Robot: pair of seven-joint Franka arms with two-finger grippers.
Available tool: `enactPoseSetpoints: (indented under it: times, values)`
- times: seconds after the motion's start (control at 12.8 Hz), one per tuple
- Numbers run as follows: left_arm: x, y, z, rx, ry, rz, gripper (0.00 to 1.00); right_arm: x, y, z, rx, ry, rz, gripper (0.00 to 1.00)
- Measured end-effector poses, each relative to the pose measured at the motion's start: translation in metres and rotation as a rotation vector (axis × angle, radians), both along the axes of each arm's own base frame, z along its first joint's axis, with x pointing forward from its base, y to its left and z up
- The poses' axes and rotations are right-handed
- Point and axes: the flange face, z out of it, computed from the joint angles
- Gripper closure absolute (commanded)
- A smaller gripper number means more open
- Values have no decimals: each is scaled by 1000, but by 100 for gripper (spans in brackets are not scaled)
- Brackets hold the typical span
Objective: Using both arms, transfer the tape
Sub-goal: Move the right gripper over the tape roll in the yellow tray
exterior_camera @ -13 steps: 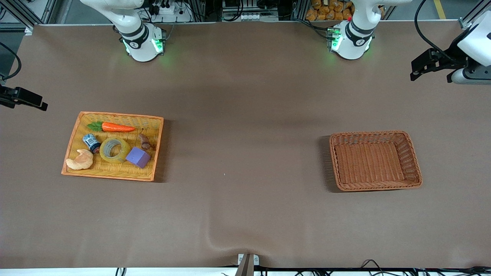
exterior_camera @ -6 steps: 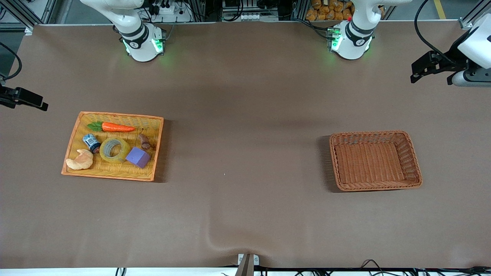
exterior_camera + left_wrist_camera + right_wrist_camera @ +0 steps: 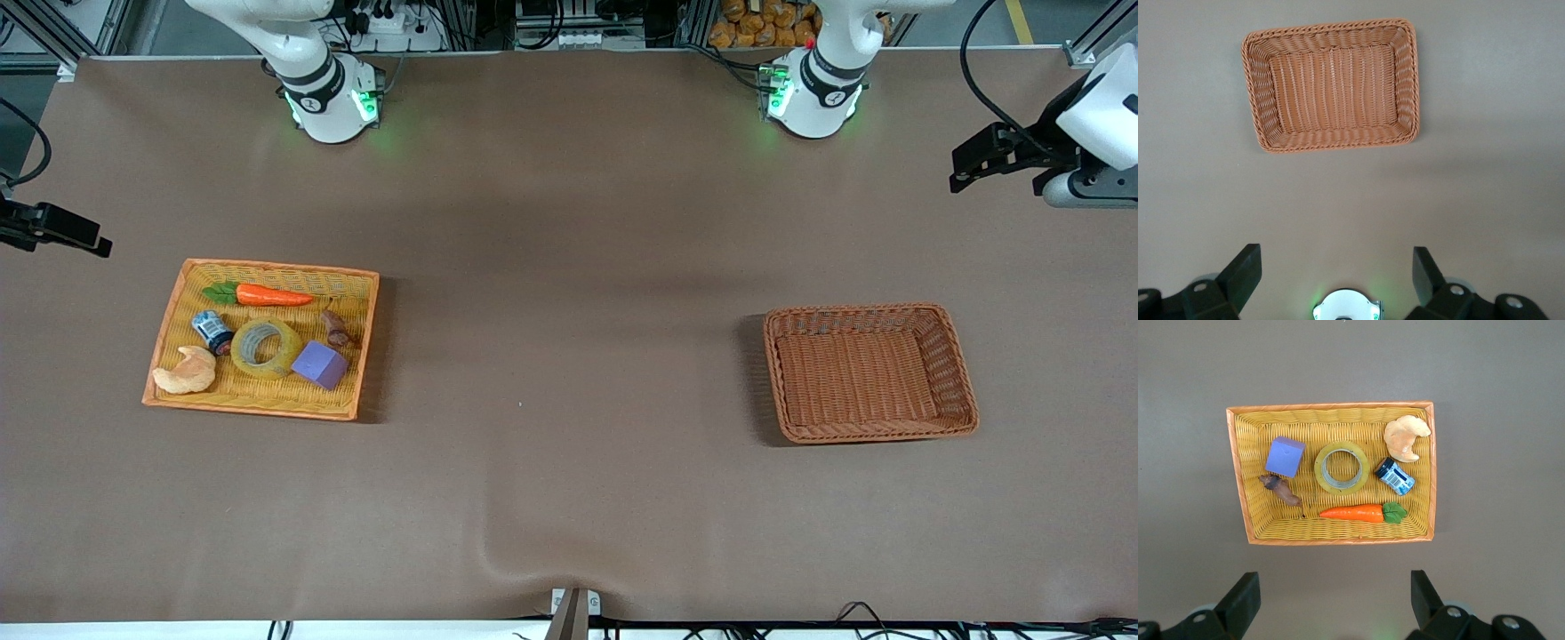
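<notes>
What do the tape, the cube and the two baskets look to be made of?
Tape: glossy, translucent yellow plastic film on a pale core.
Cube: matte purple, probably foam or plastic; it shows no grain.
Yellow basket and brown basket: woven wicker or a plastic imitation, with visible strands and braided rims.

The left arm [image 3: 822,80] rose from its base at the table's back edge and left the front view at the top. Its wrist came back into view at the table's left-arm end, with the left gripper [image 3: 1335,275] held high, fingers [image 3: 1243,270] spread wide and holding nothing. The right arm [image 3: 316,84] stood likewise. The right gripper [image 3: 1333,597] hung high, fingers [image 3: 1245,597] wide apart and empty.
</notes>
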Motion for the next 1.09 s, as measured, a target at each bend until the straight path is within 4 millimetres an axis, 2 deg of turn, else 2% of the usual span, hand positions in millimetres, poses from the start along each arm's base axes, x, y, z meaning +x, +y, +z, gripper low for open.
enactPoseSetpoints:
  times: [0.23, 0.55, 0.86, 1.09]
  values:
    - [0, 0, -13, 6, 59, 1, 0, 0, 0, 0, 0, 0, 0, 0]
    - [21, -10, -57, 17, 149, -15, 0, 0, 0, -1, 0, 2, -1, 0]
    - [24, -11, -60, 17, 153, -15, 0, 0, 0, -1, 0, 3, -1, 0]
    - [31, -12, -70, 19, 171, -16, 0, 0, 0, -2, 1, 4, -1, 0]
